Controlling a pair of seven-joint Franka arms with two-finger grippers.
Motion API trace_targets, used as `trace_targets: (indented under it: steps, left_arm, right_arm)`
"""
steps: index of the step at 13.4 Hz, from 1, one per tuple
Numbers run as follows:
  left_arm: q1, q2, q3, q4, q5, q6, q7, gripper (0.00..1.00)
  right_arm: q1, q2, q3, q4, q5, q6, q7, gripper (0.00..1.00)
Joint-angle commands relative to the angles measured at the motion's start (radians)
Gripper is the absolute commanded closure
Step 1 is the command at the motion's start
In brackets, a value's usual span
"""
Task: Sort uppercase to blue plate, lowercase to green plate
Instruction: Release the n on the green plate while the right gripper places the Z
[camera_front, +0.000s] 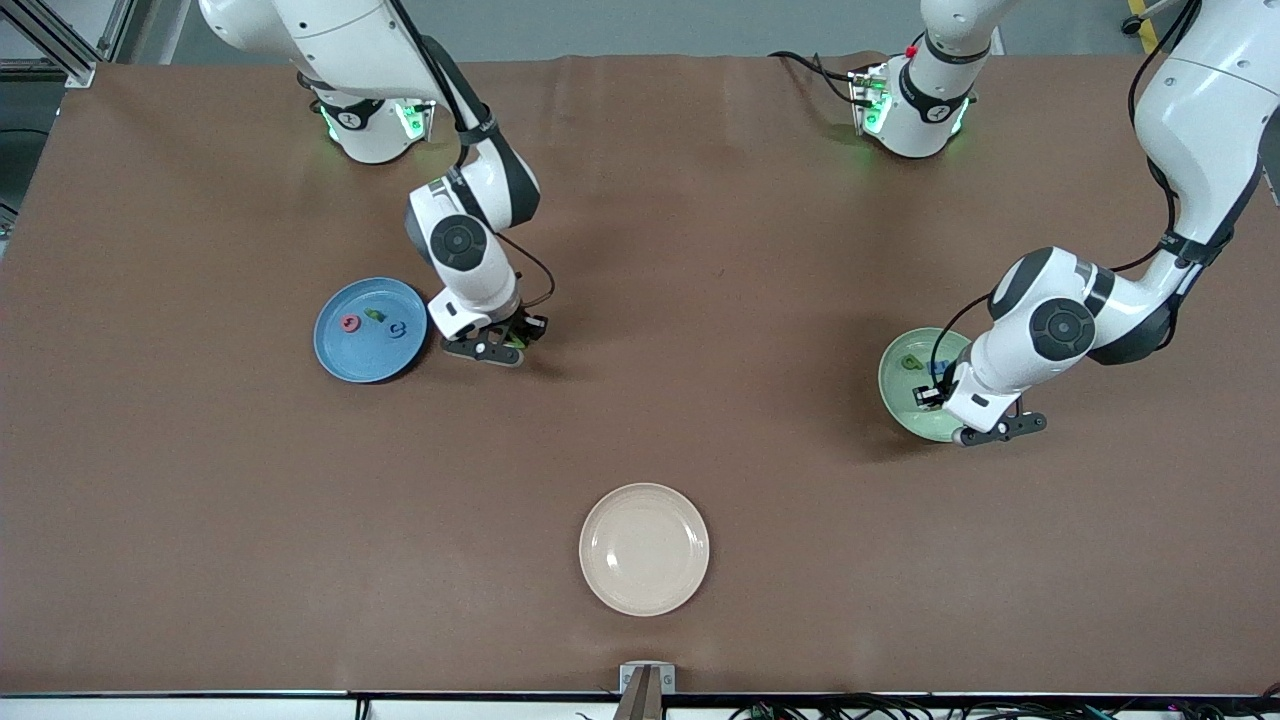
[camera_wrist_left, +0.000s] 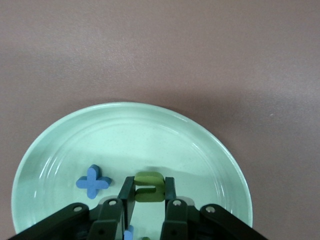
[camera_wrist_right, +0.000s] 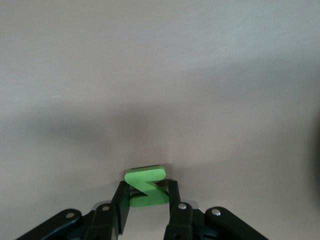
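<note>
My right gripper is shut on a green N, an uppercase letter, low at the bare table beside the blue plate. In that plate lie a red-pink O, a green B and a blue G. My left gripper is shut on a green u, a lowercase letter held flat just over the green plate. A blue x and a green p lie in the green plate. A further blue piece peeks out under the fingers.
A cream plate stands alone, nearer the front camera at the table's middle. The brown table stretches wide between the blue and green plates. Both arm bases stand along the edge farthest from the camera.
</note>
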Motion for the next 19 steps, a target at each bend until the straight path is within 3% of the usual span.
trace_targets:
  steps: [1, 4, 7, 9, 10, 16, 18, 19]
  left_arm:
    - [-0.009, 0.026, 0.001, 0.019, 0.039, -0.001, 0.002, 0.95]
    - [-0.009, 0.027, 0.01, 0.019, 0.055, -0.001, 0.002, 0.86]
    - [-0.008, 0.026, 0.012, 0.02, 0.055, -0.003, -0.004, 0.57]
    - [-0.005, 0.018, 0.012, 0.022, 0.055, -0.011, -0.005, 0.15]
    - [-0.005, 0.014, 0.01, 0.024, 0.053, -0.014, -0.005, 0.0]
    - [-0.002, -0.012, 0.001, 0.066, 0.029, -0.018, -0.009, 0.0]
    - [0.008, -0.034, -0.038, 0.105, 0.027, -0.097, 0.012, 0.0]
    - [0.015, -0.039, -0.075, 0.146, 0.029, -0.186, 0.043, 0.0]
  right_arm:
    - [-0.053, -0.132, -0.045, -0.019, -0.057, -0.196, -0.101, 1.0]
    - [-0.057, -0.204, -0.114, -0.027, -0.157, -0.351, -0.144, 1.0]
    - [-0.129, -0.218, -0.122, -0.071, -0.168, -0.366, -0.213, 1.0]
    - [-0.16, -0.218, -0.124, -0.093, -0.201, -0.366, -0.221, 1.0]
    - [-0.177, -0.217, -0.122, -0.101, -0.22, -0.366, -0.221, 0.99]
    - [-0.235, -0.192, -0.121, -0.099, -0.258, -0.329, -0.233, 0.94]
    - [-0.237, -0.183, -0.121, -0.099, -0.264, -0.326, -0.245, 0.62]
    - [-0.237, -0.182, -0.121, -0.099, -0.27, -0.321, -0.262, 0.62]
